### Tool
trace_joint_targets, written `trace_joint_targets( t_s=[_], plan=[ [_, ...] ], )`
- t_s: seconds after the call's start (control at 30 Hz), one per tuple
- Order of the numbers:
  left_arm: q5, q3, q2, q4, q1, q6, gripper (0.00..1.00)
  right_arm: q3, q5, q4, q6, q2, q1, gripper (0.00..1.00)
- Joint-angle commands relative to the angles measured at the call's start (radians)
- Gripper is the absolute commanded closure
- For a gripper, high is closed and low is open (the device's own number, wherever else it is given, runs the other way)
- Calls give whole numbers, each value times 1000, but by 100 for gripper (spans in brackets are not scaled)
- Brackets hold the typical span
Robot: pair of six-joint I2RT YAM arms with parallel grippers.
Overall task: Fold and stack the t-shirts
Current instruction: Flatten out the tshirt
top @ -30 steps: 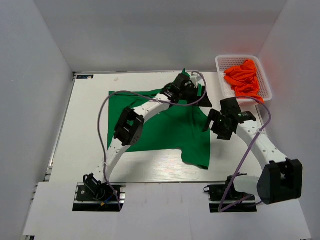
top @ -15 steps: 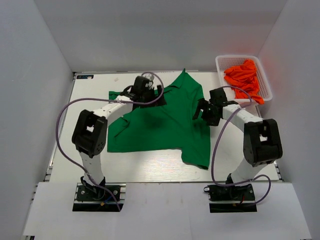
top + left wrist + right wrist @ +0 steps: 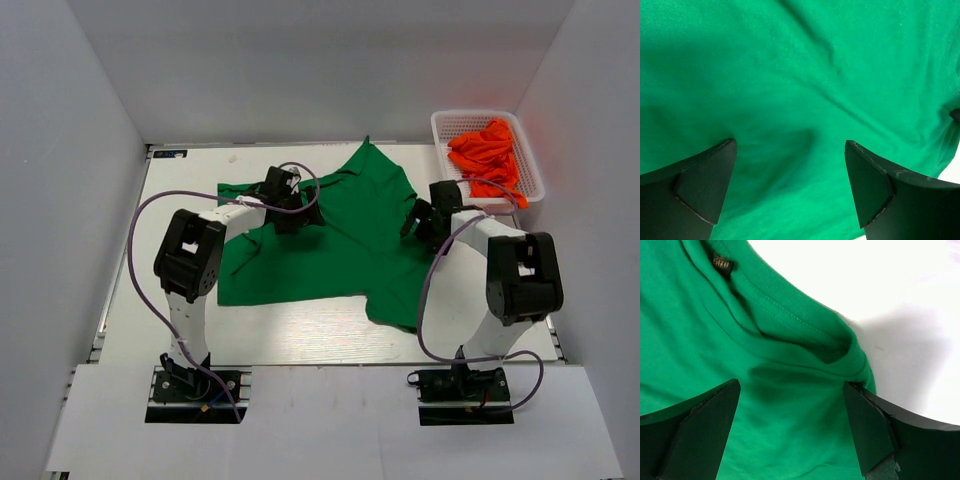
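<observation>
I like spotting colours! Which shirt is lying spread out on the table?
The green t-shirt. It lies spread on the table, while the orange t-shirts are bunched together in the white basket.

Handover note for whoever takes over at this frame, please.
Left gripper: open above the green t-shirt, empty.
Right gripper: open above its collar, empty.
The green t-shirt lies spread, wrinkled, unfolded on the table; orange t-shirts heaped in the white basket, far right.
Done: nothing folded or stacked.
Left: fold every shirt, then stack.
</observation>
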Motion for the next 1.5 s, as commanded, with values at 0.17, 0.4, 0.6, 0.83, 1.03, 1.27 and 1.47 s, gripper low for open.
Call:
trace_joint_targets(
  t_s=[0.17, 0.4, 0.6, 0.83, 1.03, 1.27, 1.47],
  plan=[
    [62, -47, -55, -19, 1, 45, 0, -182, -9, -25, 16, -135, -39, 10],
    [84, 96, -76, -57, 1, 80, 0, 7, -101, 14, -124, -217, -24, 10],
    [-228, 176, -156, -277, 1, 80, 0, 59, -157, 69, -213, -259, 35, 10],
    [-418, 26, -280, -360, 158, 25, 0, 71, -69, 48, -279, -138, 150, 10],
    [-347, 18, -253, -217, 292, 74, 0, 110, -38, 38, -251, -35, 153, 10],
    [-238, 205, -20, -127, 401, 96, 27, 179, -3, 2, -233, 65, 150, 10],
    [-155, 308, 115, -98, 424, 145, 37, 228, 34, -38, -219, 121, 148, 10]
  ],
)
